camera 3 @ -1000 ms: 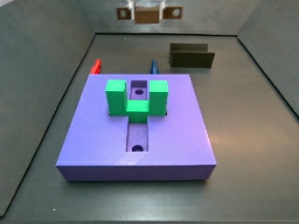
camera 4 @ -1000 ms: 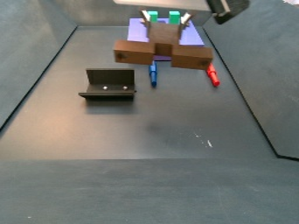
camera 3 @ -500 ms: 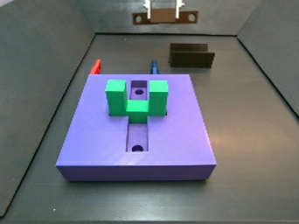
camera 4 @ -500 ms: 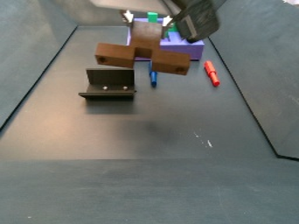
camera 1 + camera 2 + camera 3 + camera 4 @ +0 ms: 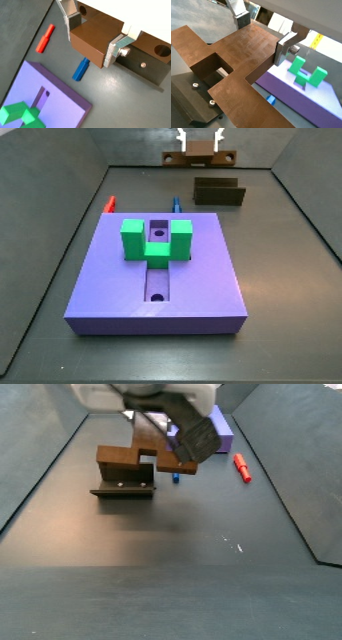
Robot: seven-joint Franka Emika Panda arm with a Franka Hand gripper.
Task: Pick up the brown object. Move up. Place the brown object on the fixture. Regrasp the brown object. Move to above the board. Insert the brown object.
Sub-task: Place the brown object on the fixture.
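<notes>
1. The orange-brown T-shaped block (image 5: 144, 460) hangs in the upper middle of a side view, gripped in the air just above the small dark olive-brown walled fixture (image 5: 124, 488). The two do not touch yet.
2. The hand (image 5: 94, 30) is closed on the block: in both wrist views its silver plate fingers (image 5: 286, 47) press against opposite faces of the block.
3. The step in hand appears to be placing the block on the fixture, so the hand should descend slowly, keeping the block tilted as it is and square to the fixture's raised walls.
4. The grip should probably loosen only once the block sits firmly, lest it tip.
5. The large purple slab board (image 5: 160, 270) with its green U-shaped block (image 5: 155, 240) fills the middle of a side view, well apart from the fixture (image 5: 219, 192).
6. A red peg (image 5: 45, 38) and a blue peg (image 5: 81, 69) lie on the floor near the board's edge, outside the descent path.
</notes>
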